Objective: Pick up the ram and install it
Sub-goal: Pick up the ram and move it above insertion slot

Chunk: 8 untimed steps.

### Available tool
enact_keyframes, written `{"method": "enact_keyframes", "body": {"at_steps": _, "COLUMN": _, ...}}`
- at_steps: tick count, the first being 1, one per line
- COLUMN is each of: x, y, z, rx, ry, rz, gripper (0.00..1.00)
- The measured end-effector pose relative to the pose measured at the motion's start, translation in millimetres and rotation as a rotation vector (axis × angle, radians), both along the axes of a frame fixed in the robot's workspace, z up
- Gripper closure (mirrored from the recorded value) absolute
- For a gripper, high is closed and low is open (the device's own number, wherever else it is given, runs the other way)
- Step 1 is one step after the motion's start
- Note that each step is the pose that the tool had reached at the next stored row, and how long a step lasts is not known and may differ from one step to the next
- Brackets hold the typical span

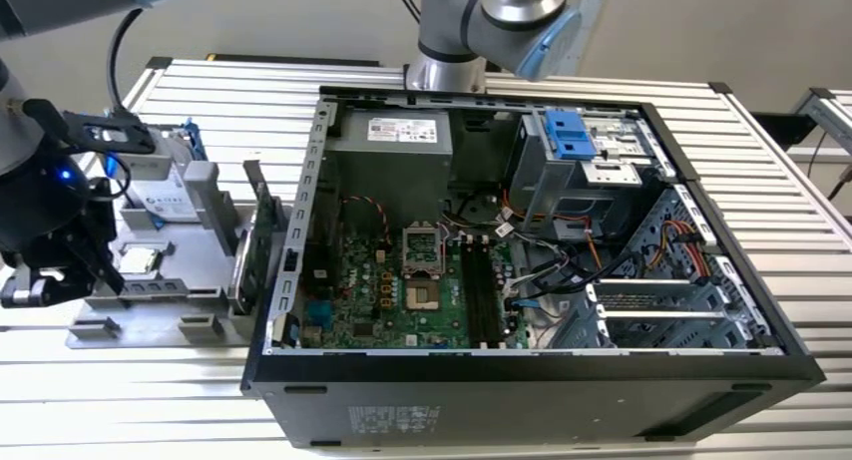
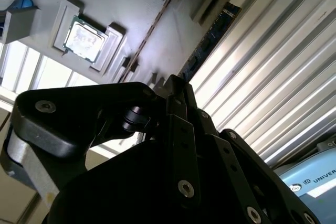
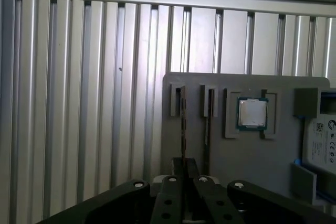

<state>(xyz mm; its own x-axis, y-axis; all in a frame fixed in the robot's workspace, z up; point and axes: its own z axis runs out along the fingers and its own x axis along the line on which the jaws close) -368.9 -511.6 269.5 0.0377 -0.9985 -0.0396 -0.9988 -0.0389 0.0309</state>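
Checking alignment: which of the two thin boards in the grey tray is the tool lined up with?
The thin dark board farther from the square silver chip, directly ahead of the tool.

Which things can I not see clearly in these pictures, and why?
The ram: edge-on in the first wrist view, chips unseen; its near end hidden behind the gripper.
The hard drive: cut off by that view's edge.
The motherboard's memory slots: too small in the exterior view to tell if filled.

In the first wrist view the gripper (image 3: 185, 165) hides 1 end of the ram (image 3: 183, 129).
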Motion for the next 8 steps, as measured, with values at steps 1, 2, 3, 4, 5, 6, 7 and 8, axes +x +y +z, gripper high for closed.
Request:
{"method": "enact_keyframes", "body": {"at_steps": 1, "x": 0.0, "y": 0.0, "z": 0.6, "rx": 0.0000, "ry": 0.0000, "rz": 0.000, "gripper": 1.00}}
{"method": "enact_keyframes", "body": {"at_steps": 2, "x": -0.1, "y": 0.0, "z": 1.1, "rx": 0.0000, "ry": 0.0000, "rz": 0.000, "gripper": 1.00}}
{"method": "enact_keyframes", "body": {"at_steps": 3, "x": -0.1, "y": 0.0, "z": 1.6, "rx": 0.0000, "ry": -0.0001, "rz": 0.000, "gripper": 1.00}}
{"method": "enact_keyframes", "body": {"at_steps": 4, "x": -0.1, "y": 0.0, "z": 2.1, "rx": 0.0000, "ry": 0.0000, "rz": 0.000, "gripper": 1.00}}
{"method": "enact_keyframes", "body": {"at_steps": 5, "x": -0.1, "y": 0.0, "z": 2.7, "rx": -0.0001, "ry": 0.0000, "rz": 0.000, "gripper": 1.00}}
{"method": "enact_keyframes", "body": {"at_steps": 6, "x": -0.1, "y": 0.0, "z": 3.2, "rx": -0.0001, "ry": 0.0001, "rz": 0.000, "gripper": 1.00}}
{"method": "enact_keyframes", "body": {"at_steps": 7, "x": -0.2, "y": 0.0, "z": 3.7, "rx": -0.0001, "ry": 0.0001, "rz": 0.000, "gripper": 1.00}}
{"method": "enact_keyframes", "body": {"at_steps": 8, "x": -0.2, "y": 0.0, "z": 4.2, "rx": 0.0000, "ry": 0.0000, "rz": 0.000, "gripper": 1.00}}
